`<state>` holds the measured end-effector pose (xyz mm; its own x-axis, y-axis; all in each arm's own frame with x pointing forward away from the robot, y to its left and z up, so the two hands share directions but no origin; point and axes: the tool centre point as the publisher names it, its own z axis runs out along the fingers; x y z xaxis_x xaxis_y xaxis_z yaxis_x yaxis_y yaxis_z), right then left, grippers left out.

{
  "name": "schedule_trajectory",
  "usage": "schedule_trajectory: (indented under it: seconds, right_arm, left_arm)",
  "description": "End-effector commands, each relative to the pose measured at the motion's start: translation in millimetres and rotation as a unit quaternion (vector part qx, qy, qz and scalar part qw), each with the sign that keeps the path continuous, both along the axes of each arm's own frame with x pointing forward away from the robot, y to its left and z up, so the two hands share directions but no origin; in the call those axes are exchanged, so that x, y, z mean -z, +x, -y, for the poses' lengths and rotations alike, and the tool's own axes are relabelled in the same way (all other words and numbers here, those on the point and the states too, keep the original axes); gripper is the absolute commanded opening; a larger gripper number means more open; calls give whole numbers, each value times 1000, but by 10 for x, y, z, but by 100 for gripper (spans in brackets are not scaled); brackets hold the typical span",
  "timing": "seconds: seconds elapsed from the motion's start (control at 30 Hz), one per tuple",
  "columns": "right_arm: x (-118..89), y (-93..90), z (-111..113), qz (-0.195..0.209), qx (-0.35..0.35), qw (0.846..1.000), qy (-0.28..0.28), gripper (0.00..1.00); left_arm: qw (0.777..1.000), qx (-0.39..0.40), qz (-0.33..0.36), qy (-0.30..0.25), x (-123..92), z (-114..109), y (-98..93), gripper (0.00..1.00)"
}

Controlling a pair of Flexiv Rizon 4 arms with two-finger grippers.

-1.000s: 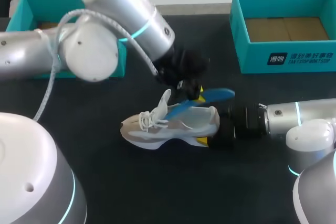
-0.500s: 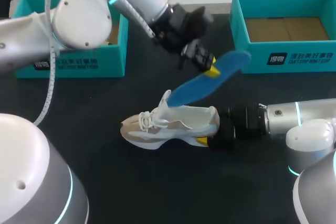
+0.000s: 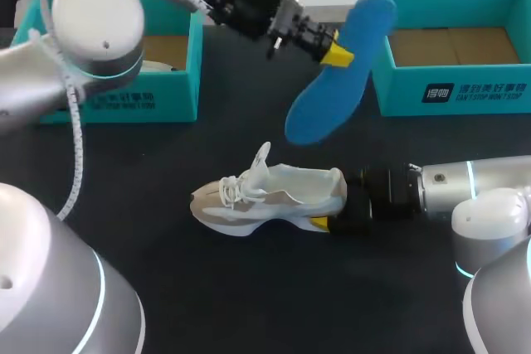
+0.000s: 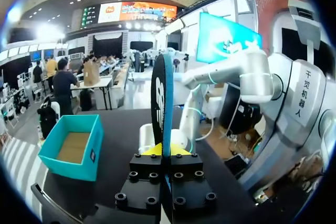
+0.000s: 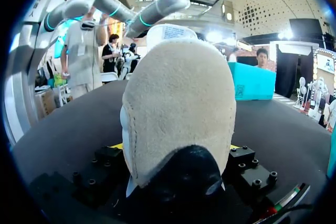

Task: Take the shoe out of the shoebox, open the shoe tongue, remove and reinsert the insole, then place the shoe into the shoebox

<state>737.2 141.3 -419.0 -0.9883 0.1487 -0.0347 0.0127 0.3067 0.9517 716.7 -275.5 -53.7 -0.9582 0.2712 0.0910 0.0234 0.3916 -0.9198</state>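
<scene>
A beige and white shoe [image 3: 270, 196] stands on its sole on the dark table, toe toward the left. My right gripper [image 3: 336, 211] is shut on its heel; in the right wrist view the suede heel [image 5: 178, 103] fills the space between the fingers of the right gripper [image 5: 176, 148]. High above the shoe hangs the blue insole [image 3: 336, 80], fully out of it. My left gripper [image 3: 332, 49] is shut on the insole's upper part. In the left wrist view the insole [image 4: 163, 95] stands edge-on, pinched in the left gripper [image 4: 166, 150].
One teal shoebox [image 3: 170, 80] stands at the back left under my left arm. A second teal shoebox [image 3: 452, 93] stands at the back right, close behind the hanging insole. The dark table [image 3: 249, 288] stretches in front of the shoe.
My left gripper has lifted the insole up out of the shoe. The shoe and my right arm have stayed still.
</scene>
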Motion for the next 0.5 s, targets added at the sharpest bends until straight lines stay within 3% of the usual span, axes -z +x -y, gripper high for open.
schedule_trajectory:
  seconds: [0.03, 0.5]
  right_arm:
    - [28, -1, -3, 0, 1, 1000, -1, 0]
    - [28, -1, -3, 0, 1, 1000, -1, 0]
  left_arm:
    - [998, -10, -17, -59, -15, -204, -96, 0]
    - [998, -1, -20, -60, -30, -247, -110, 0]
